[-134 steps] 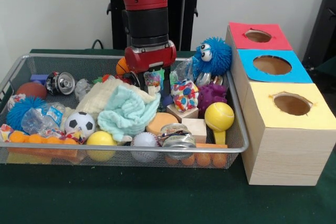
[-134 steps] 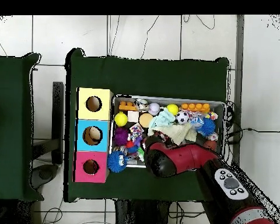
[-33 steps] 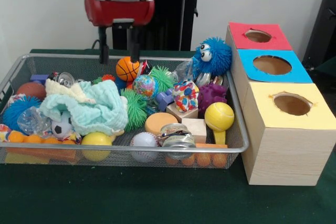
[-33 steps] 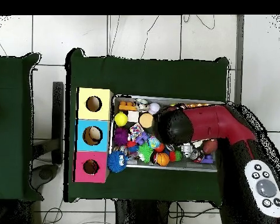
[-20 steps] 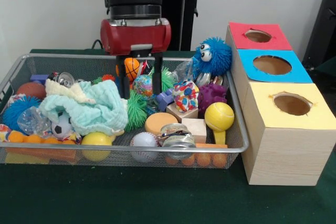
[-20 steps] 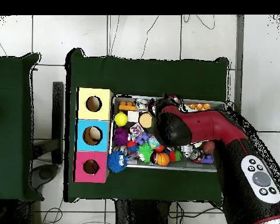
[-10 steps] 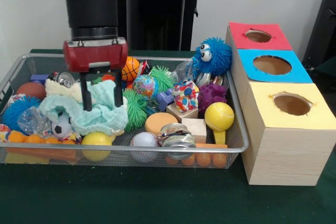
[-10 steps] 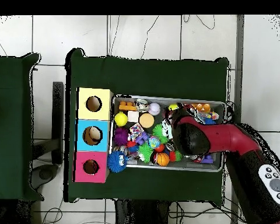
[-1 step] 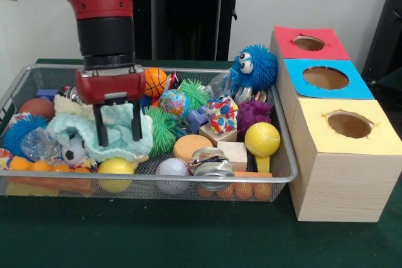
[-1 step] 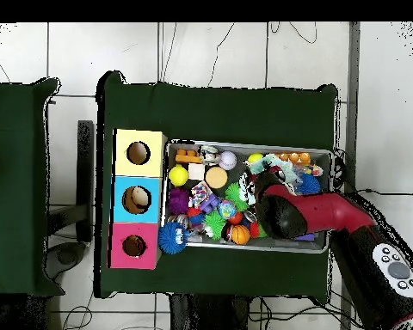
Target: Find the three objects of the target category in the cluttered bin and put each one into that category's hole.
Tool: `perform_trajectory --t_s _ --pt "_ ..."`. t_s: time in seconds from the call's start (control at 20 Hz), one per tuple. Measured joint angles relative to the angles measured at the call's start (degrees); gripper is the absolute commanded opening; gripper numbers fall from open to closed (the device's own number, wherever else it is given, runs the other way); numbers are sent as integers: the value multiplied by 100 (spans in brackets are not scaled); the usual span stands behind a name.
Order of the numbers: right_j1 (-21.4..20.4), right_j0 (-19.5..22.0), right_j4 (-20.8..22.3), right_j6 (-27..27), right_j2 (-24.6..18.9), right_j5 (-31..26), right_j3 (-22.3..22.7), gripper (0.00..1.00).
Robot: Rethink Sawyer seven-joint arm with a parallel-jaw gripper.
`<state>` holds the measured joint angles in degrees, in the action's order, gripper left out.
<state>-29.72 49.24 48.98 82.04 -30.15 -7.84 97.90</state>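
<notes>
My gripper [image 9: 119,140] is open, low in the left half of the wire bin [image 9: 188,179], with its two fingers [image 9: 100,128] pushed down into a mint green cloth [image 9: 72,128], a fold of it between them. A cream cloth [image 9: 70,106] lies under the mint one. In the overhead view the arm's head [image 10: 283,215] hides the gripper. A soccer ball [image 9: 74,152], yellow ball [image 9: 119,166] and baseball [image 9: 173,167] lie near the cloth. The wooden box at the right has a red hole [image 9: 308,42], a blue hole [image 9: 325,78] and a yellow hole [image 9: 349,124].
Right of the gripper lie a basketball [image 9: 155,81], a globe ball [image 9: 174,103], a green spiky ball [image 9: 162,131], an orange disc [image 9: 191,147], a can [image 9: 212,161], wood blocks [image 9: 231,152] and a yellow ball [image 9: 262,138]. A blue fuzzy creature [image 9: 254,67] leans on the box.
The gripper has swung from the bin's middle to the left and come down; its open fingers now sink lower into the mint cloth than half a second ago.
</notes>
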Motion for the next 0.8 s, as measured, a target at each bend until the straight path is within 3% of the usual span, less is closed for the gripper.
perform_trajectory --t_s 0.35,0.8 --pt "542 -613 350 0 708 914 -14 100" --pt "644 -954 137 0 1171 776 -157 100"
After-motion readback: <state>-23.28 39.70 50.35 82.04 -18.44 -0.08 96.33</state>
